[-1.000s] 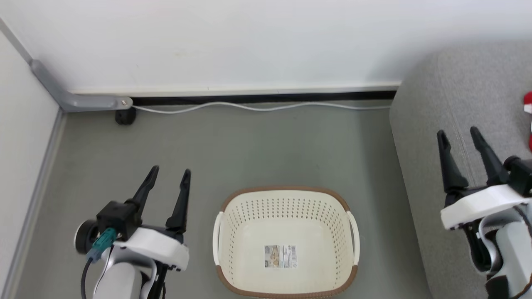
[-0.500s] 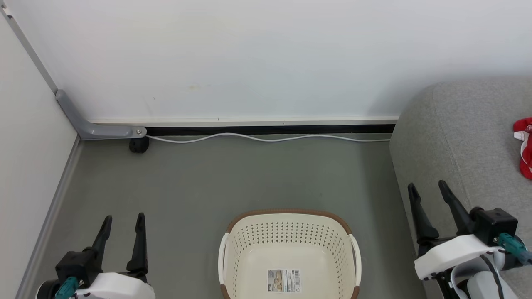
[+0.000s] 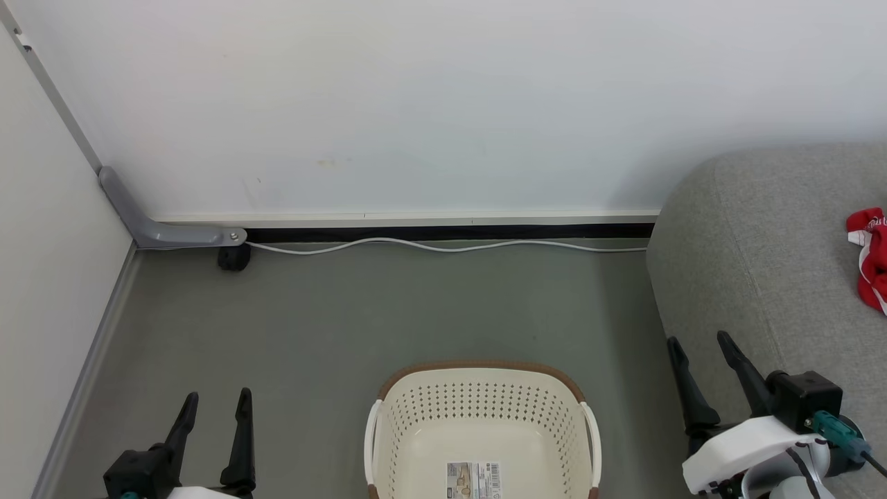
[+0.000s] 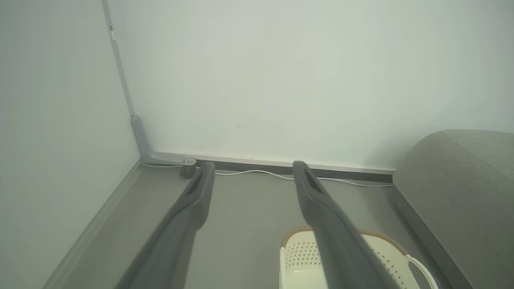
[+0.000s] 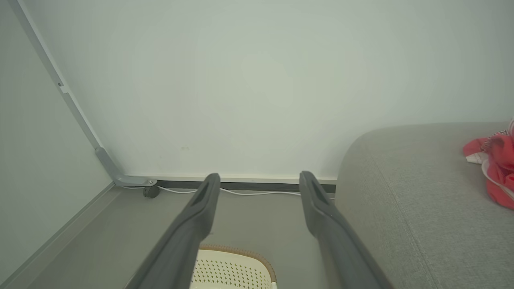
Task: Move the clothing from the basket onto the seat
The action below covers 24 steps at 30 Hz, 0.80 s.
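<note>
Head view: basket (image 3: 478,366) lower centre, floor sticker (image 3: 474,479) print unreadable; red clothing (image 3: 870,256) right edge on seat (image 3: 762,277); left gripper (image 3: 217,395), right gripper (image 3: 698,339) spread, empty

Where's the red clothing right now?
In the head view the clothing lies on the seat at the far right edge, apart from the basket at bottom centre.

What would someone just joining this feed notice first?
The bright red clothing bunched on the grey seat, at the far right of the head view. Next, the cream basket on the floor at bottom centre, with nothing showing inside but a label sticker. The left gripper and right gripper flank it, open and holding nothing.
</note>
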Tool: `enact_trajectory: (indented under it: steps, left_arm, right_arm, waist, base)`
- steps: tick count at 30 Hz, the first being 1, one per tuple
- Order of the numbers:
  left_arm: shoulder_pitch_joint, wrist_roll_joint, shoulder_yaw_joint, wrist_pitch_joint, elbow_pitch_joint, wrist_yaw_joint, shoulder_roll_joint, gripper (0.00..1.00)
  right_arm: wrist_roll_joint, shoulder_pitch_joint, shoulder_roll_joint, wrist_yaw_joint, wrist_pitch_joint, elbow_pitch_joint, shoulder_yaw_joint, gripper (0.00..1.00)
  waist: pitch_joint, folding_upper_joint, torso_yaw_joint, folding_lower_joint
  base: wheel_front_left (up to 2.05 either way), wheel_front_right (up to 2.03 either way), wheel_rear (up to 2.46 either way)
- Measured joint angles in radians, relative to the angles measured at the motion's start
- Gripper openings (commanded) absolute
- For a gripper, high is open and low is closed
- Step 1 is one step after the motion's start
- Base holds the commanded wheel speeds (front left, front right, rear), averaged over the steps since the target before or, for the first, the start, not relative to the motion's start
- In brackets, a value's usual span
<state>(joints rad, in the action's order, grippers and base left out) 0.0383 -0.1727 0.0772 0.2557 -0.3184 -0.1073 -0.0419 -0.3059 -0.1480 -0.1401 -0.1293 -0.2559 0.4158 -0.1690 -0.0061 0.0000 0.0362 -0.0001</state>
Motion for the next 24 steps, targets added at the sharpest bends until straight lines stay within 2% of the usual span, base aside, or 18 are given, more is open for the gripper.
enact_trajectory:
  steps: [24]
  left_arm:
    - [0.000, -0.014, -0.039, 0.000, -0.025, 0.000, 0.000, 1.00]
  right_arm:
    - [0.007, 0.005, 0.013, 0.000, 0.000, 0.018, 0.008, 1.00]
  waist:
    - [0.001, 0.0000, -0.017, 0.0000]
  base:
    - [0.00, 0.00, 0.00]
